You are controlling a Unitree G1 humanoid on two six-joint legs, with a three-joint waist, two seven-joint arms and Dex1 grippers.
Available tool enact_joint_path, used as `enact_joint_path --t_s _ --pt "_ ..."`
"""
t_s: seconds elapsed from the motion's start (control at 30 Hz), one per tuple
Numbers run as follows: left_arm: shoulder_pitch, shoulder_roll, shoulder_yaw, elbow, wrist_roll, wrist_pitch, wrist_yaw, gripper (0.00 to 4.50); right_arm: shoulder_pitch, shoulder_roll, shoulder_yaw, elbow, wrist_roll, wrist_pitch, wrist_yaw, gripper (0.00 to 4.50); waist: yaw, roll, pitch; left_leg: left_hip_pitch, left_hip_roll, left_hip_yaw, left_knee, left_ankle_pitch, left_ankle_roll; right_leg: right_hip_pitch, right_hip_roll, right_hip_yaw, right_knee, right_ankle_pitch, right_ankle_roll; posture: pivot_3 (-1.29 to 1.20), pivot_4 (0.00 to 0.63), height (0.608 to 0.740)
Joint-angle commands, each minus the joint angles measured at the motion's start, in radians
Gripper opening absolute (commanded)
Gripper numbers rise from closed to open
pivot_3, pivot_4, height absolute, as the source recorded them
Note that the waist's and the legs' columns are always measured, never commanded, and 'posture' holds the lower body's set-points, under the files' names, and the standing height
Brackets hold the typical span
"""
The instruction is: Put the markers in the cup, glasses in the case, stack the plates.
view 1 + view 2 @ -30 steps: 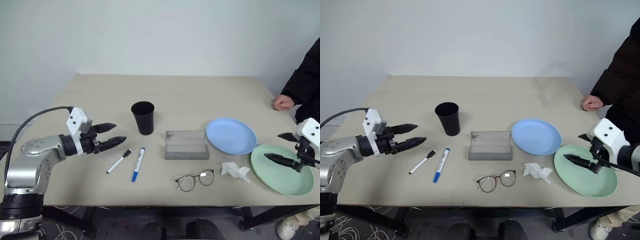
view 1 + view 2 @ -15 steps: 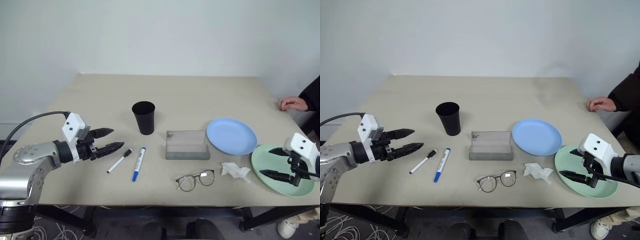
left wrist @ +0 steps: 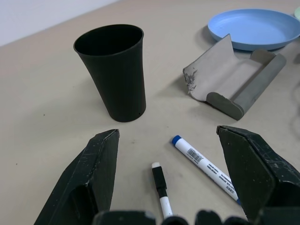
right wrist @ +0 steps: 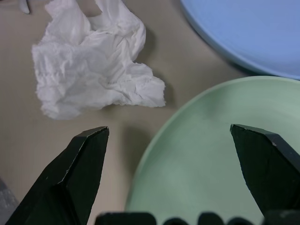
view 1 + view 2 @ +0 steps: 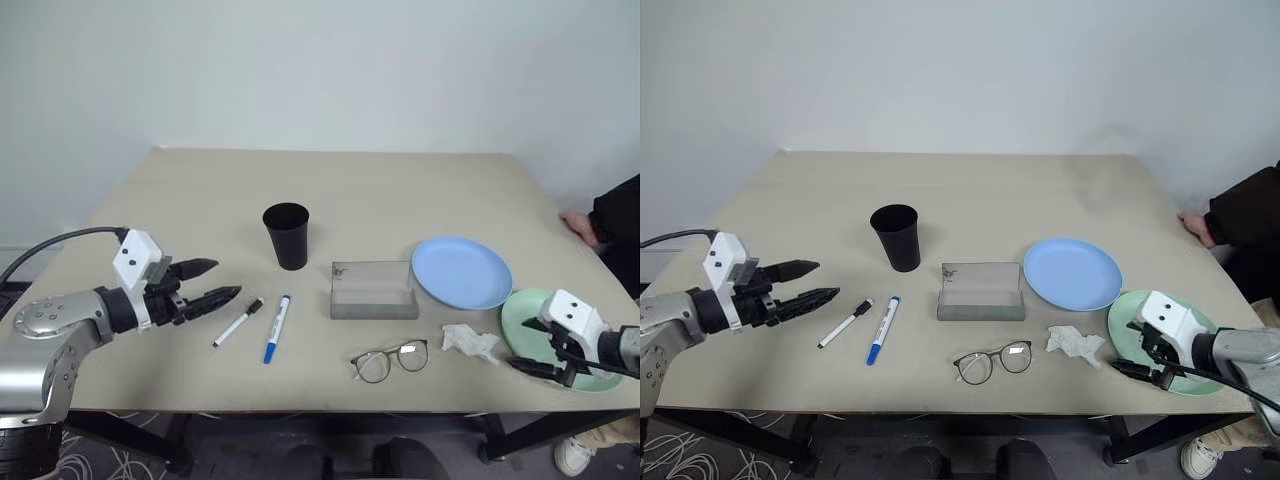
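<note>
A: Start at the near edge of the tabletop (image 5: 400, 190). What's there?

B: The glasses (image 5: 390, 359) lie flat and unfolded, their width running left to right, lenses toward the near edge. To their right is a crumpled tissue (image 5: 470, 341), then the green plate (image 5: 520, 310) at the near right corner. The right gripper (image 5: 1137, 358) hangs over that plate's near left rim, fingers spread wide and empty. I'd guess it is lined up to take the rim, since that plate has to go onto the other one.

A: And on the left?

B: The left gripper (image 5: 212, 281) sits low over the tabletop, pointing right at the two markers, its fingers (image 3: 96, 171) also apart and holding nothing. In its wrist view both markers lie between the fingers, so it looks aimed at them.

A: How do the markers lie?

B: Side by side, close but not touching. The black marker (image 5: 237, 322) slants, cap at the far right end. The blue marker (image 5: 276, 327) is just right of it, long axis running near to far with a slight lean, one blue end far and one near.

A: Further back?

B: The case (image 5: 373, 290) lies open, long side left to right, lid standing up at the far side, ready for the glasses. The blue plate (image 5: 461, 271) is to its right, near the green one. The cup (image 5: 287, 235) stands upright, mouth up, just beyond the markers, a short carry. A person's hand (image 5: 578, 222) rests at the far right edge.
</note>
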Motion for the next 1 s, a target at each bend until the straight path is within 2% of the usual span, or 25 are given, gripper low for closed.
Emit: enact_joint_path --t_s 0.03,0.13,0.43,0.53,0.73,1.0 --pt "-0.007 0.014 0.036 -0.028 -0.017 -0.007 0.003 3.5 0.002 0.011 -0.01 0.009 -0.013 -0.009 -0.027 4.5 0.001 0.0 0.0 0.0 0.0 0.0 0.0 0.0 0.0 0.0 0.0 0.0 0.0 0.0 0.0 0.0 0.0 0.709" --pt "-0.011 0.012 0.039 -0.025 -0.02 -0.006 0.006 3.53 0.0 0.018 0.009 0.034 -0.029 -0.028 -0.034 3.93 0.001 0.0 0.0 0.0 0.0 0.0 0.0 0.0 0.0 0.0 0.0 0.0 0.0 0.0 0.0 0.0 0.0 0.709" --pt "-0.003 0.019 0.048 -0.017 -0.015 -0.009 0.0 3.53 -0.057 0.026 0.032 0.11 -0.05 -0.074 -0.046 0.87 -0.005 -0.004 0.0 0.004 0.0 0.003 0.0 0.0 0.0 0.004 -0.001 0.0 0.0 0.0 0.0 0.0 0.0 0.709" --pt "0.001 0.013 0.053 -0.021 -0.015 -0.01 0.008 3.53 -0.097 0.024 0.033 0.15 -0.064 -0.085 -0.052 0.02 -0.016 -0.006 0.001 0.007 0.003 0.008 0.001 -0.001 -0.001 0.01 -0.001 0.0 -0.002 0.0 0.0 0.0 0.0 0.709" --pt "0.01 0.005 0.056 -0.026 -0.014 -0.013 0.013 3.53 -0.156 0.012 0.058 0.235 -0.12 -0.111 -0.082 0.02 -0.017 -0.006 0.004 0.018 0.01 0.023 0.0 -0.002 -0.003 0.016 -0.004 0.0 -0.005 -0.002 -0.001 0.0 0.0 0.709" --pt "0.019 0.008 0.068 -0.03 -0.016 -0.012 0.021 3.53 -0.32 -0.022 0.067 0.398 -0.166 -0.195 -0.092 0.02 -0.011 -0.003 0.006 0.017 0.009 0.025 0.0 -0.002 0.0 0.011 -0.005 0.0 -0.005 0.001 0.004 0.0 0.0 0.709"
